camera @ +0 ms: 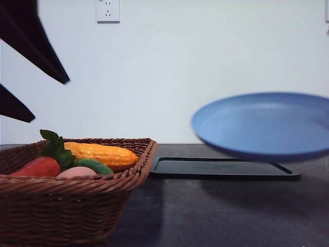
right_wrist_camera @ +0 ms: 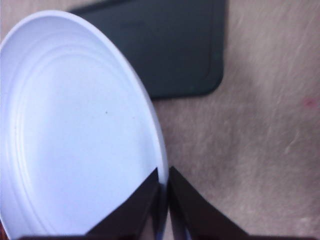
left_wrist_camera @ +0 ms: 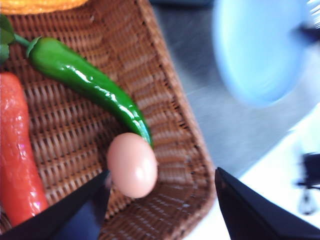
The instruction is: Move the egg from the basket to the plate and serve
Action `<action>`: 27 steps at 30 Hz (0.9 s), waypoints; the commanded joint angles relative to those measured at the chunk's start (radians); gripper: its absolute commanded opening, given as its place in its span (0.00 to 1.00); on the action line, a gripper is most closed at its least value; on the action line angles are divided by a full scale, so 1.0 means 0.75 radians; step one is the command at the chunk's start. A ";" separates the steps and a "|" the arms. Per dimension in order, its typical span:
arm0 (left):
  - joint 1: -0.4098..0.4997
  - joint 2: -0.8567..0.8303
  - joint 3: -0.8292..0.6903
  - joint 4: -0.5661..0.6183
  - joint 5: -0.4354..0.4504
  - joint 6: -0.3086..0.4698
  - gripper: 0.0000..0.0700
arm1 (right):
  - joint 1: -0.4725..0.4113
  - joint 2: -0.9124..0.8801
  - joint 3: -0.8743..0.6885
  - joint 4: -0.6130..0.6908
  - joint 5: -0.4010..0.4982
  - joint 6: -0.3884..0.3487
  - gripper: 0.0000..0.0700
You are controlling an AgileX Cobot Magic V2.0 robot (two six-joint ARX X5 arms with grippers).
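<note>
No readable text, labels, brands or numbers on anything in these views

Spreading dark and matte across the front view: table (camera: 216,216). Sitting directly on it at the left, basket (camera: 67,206), wicker, brown. Lying flat on it farther back, just right of the basket's far corner, tray (camera: 221,169), black, rectangular. Showing grey-brown and bare beside the tray from the right wrist.
</note>
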 commanded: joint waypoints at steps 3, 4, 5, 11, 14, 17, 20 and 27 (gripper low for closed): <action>-0.102 0.128 0.074 0.006 -0.087 0.011 0.61 | -0.026 -0.029 0.037 -0.012 -0.004 0.024 0.00; -0.124 0.161 0.087 0.005 -0.099 0.007 0.61 | -0.030 -0.035 0.041 -0.015 -0.004 0.024 0.00; -0.147 0.198 0.101 0.001 -0.114 0.006 0.61 | -0.035 -0.037 0.047 -0.019 -0.004 0.023 0.00; -0.266 0.392 0.163 -0.018 -0.260 0.007 0.61 | -0.040 -0.043 0.054 -0.024 -0.004 0.023 0.00; -0.308 0.465 0.165 -0.012 -0.333 0.006 0.61 | -0.040 -0.043 0.054 -0.025 -0.004 0.023 0.00; -0.325 0.525 0.165 -0.009 -0.371 0.007 0.61 | -0.040 -0.043 0.054 -0.025 -0.004 0.023 0.00; -0.325 0.570 0.165 0.004 -0.370 0.006 0.61 | -0.040 -0.043 0.054 -0.025 -0.004 0.023 0.00; -0.325 0.607 0.165 0.026 -0.370 0.006 0.60 | -0.040 -0.043 0.054 -0.021 -0.004 0.023 0.00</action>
